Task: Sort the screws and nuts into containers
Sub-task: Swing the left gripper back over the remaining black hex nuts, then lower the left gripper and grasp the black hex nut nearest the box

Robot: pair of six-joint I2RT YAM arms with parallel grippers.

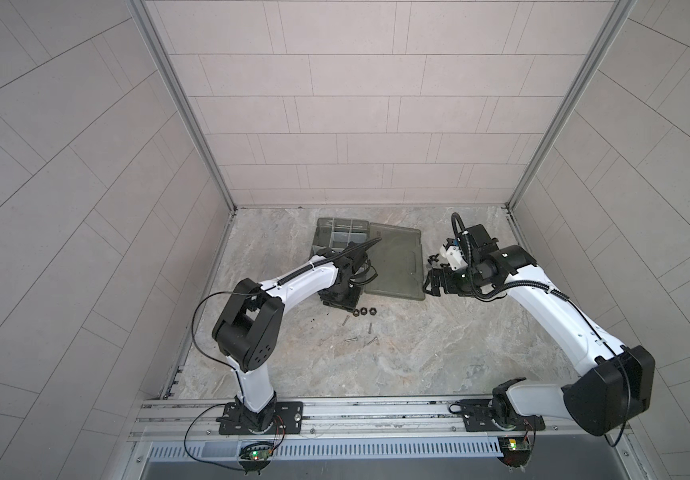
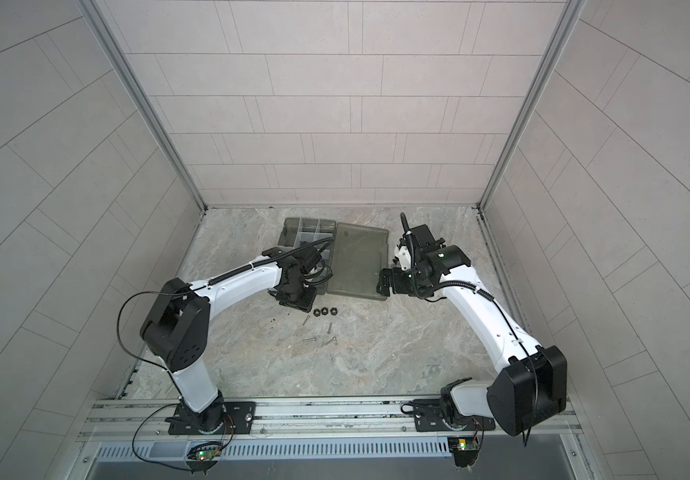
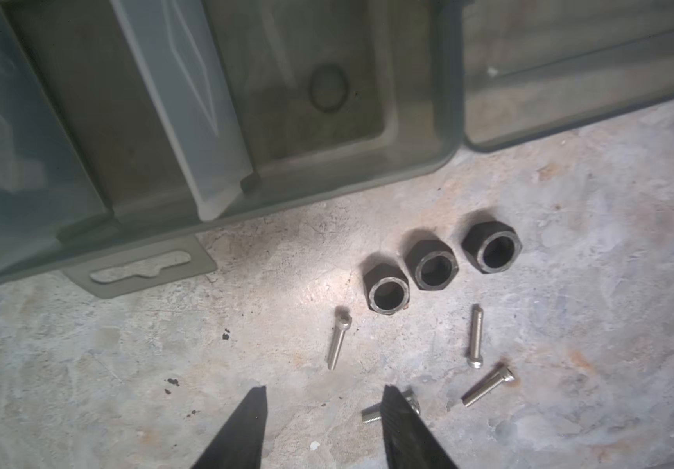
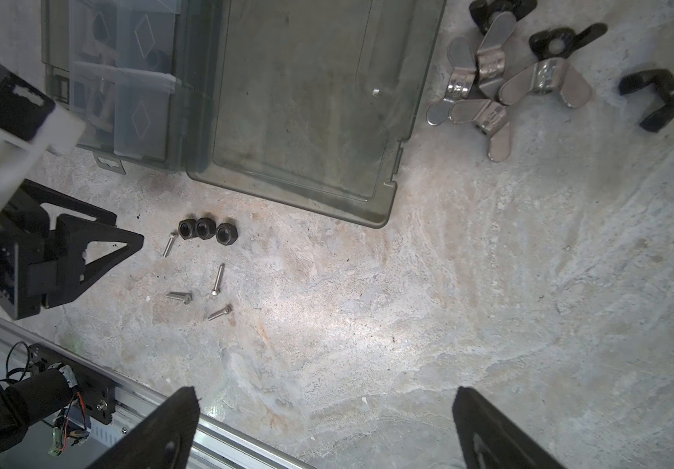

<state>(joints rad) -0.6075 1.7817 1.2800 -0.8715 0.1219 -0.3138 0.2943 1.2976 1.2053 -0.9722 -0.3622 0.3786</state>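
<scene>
Lying side by side in a short row on the stone-patterned table, the three black nuts sit just off the near edge of the case. In both top views they are between 5 and 6 o'clock from the containers. The four silver screws are scattered loose on the table at 6 o'clock from the nuts, apart from one another. One lies close to the row at 7 o'clock, one straight out at 6 o'clock, and two farther out in the same direction. All of these pieces lie outside the containers, which form the divided half of the smoky case. Pale dividers separate its compartments, and what lies inside them cannot be made out. The lid lies flat and open at 3 o'clock from the containers.

The left gripper hangs over the table at 9 o'clock from the nuts, just beside the case's near edge. Its jaws stand partly apart with nothing between them. In the left wrist view one finger hides the middle of a screw.

The right gripper is spread wide and holds nothing, at 3 o'clock from the lid's near corner and well apart from the nuts. A cluster of winged metal pieces lies just beside the lid at 3 o'clock, with a bent black piece near it.
</scene>
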